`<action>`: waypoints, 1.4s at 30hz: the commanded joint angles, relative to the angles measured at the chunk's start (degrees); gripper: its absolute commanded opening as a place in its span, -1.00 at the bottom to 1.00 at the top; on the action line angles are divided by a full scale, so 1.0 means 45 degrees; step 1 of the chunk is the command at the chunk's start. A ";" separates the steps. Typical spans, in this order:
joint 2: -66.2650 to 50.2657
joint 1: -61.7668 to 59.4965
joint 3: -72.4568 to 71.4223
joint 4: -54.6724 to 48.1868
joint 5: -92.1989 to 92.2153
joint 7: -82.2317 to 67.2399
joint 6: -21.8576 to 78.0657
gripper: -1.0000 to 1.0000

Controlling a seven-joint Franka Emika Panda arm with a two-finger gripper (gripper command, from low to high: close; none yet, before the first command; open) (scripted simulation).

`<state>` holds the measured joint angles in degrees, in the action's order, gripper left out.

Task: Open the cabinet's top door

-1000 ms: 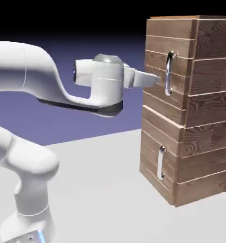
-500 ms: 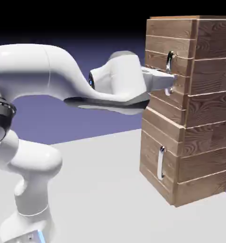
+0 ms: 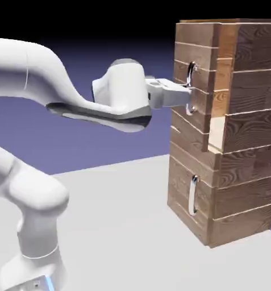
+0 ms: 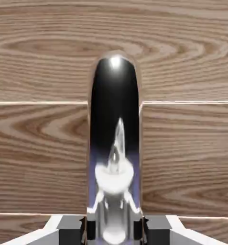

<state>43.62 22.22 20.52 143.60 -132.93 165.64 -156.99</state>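
cabinet [image 3: 228, 131]: one, tall boxy block of brown horizontal wood planks with visible grain, standing on the pale grey surface [image 3: 120, 227].
doors: two, stacked on the cabinet's front face, both plank-clad.
top door [image 3: 194, 85]: upper part of the cabinet front, swung slightly out; a lighter wood edge shows in the gap at its lower corner.
lower door [image 3: 188, 190]: below the top door, flush with the cabinet.
handles: two, both vertical, silver, glossy. Long curved bar handle [image 3: 190, 88] on the top door; shorter handle [image 3: 192, 195] on the lower door.
arm [image 3: 58, 102]: one, white, smooth rounded links, reaching level toward the cabinet's upper front.
end effector [image 3: 186, 94]: one, two grey fingers clamped tight on the top door's bar handle.
hand view: bar handle [image 4: 114, 143] fills the middle as a dark mirror-like rounded strip; fingertips [image 4: 70, 228] flank it at the bottom edge; wood grain planks behind.
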 commanded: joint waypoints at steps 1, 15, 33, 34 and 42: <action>0.0017 -0.0459 -0.0447 0.0106 0.0265 0.0043 0.0018 -1.00; 0.1769 -0.4267 -0.5686 0.1927 0.6523 -0.2240 0.2037 -1.00; 0.1323 -0.4723 -1.2683 0.0390 1.4958 -0.4332 1.1353 -1.00; 0.1113 -0.4912 -1.3111 0.0083 1.5263 -0.4318 1.1906 -1.00; -0.0772 -0.7346 -1.6730 -0.2902 1.7078 -0.4045 1.6204 -1.00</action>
<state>40.15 -10.83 -54.75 130.54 -56.10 147.43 -84.14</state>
